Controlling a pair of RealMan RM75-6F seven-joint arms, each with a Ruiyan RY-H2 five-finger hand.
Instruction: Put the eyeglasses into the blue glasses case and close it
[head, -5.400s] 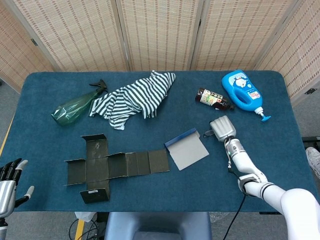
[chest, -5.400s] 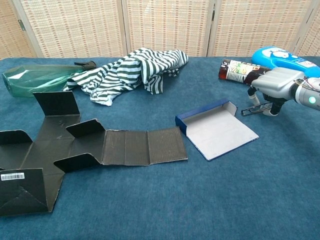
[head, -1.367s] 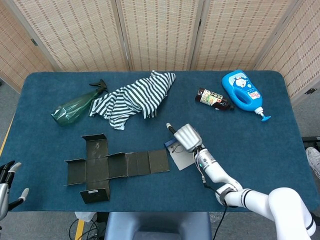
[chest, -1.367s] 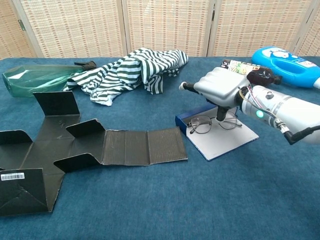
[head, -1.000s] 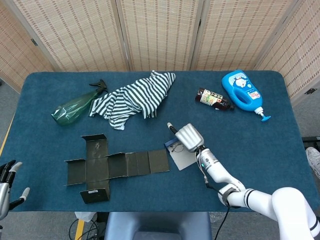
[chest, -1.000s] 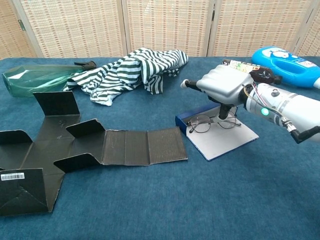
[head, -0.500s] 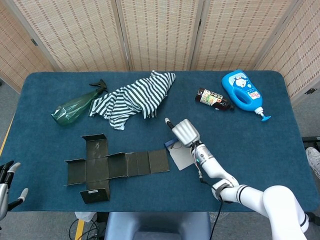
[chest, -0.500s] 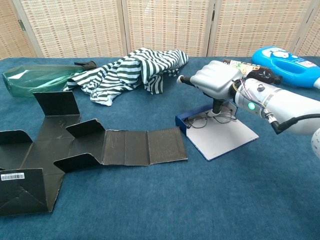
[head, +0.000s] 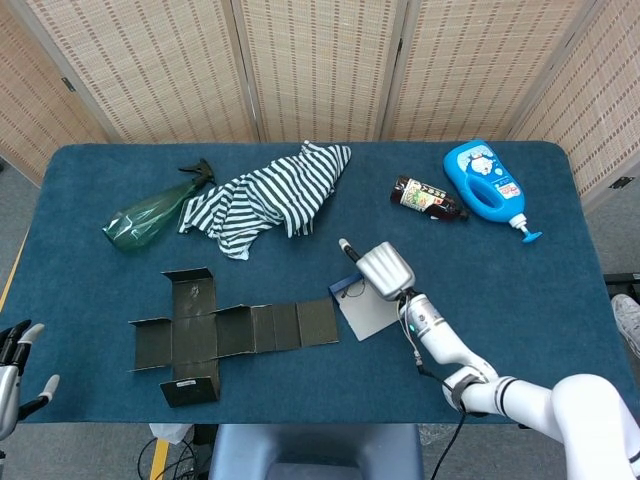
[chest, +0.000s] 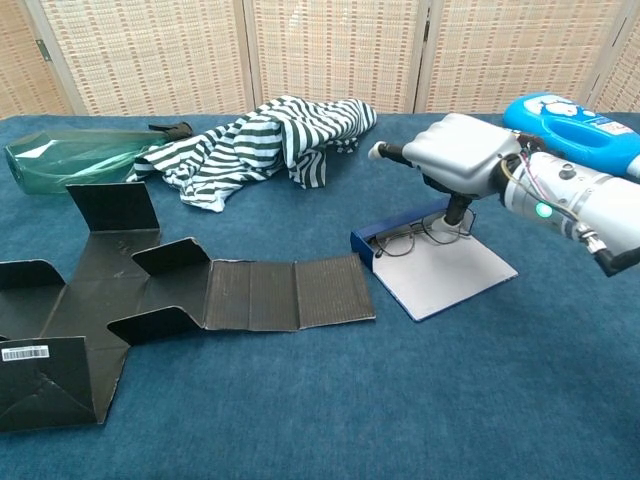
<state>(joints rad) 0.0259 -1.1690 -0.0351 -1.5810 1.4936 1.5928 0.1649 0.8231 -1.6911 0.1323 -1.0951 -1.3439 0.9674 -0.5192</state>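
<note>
The blue glasses case (chest: 450, 275) lies open and flat near the table's middle, its blue wall (head: 346, 285) at the back. The eyeglasses (chest: 415, 238) lie inside it against that wall, also seen in the head view (head: 350, 291). My right hand (chest: 455, 150) hovers just above the case's far right, fingers curled, one fingertip (chest: 458, 212) reaching down to the glasses' right end. Whether it still pinches them is hidden. In the head view the right hand (head: 385, 268) covers part of the case. My left hand (head: 12, 365) hangs off the table's near left corner, fingers apart, holding nothing.
A flattened black carton (head: 215, 330) lies left of the case. A striped cloth (head: 270, 195) and a green spray bottle (head: 150, 212) lie at the back left. A brown bottle (head: 428, 197) and a blue detergent bottle (head: 485, 185) lie at the back right.
My right hand carried the eyeglasses from the right into the case. In the last half second it shifted right and up a little while the glasses stayed in place.
</note>
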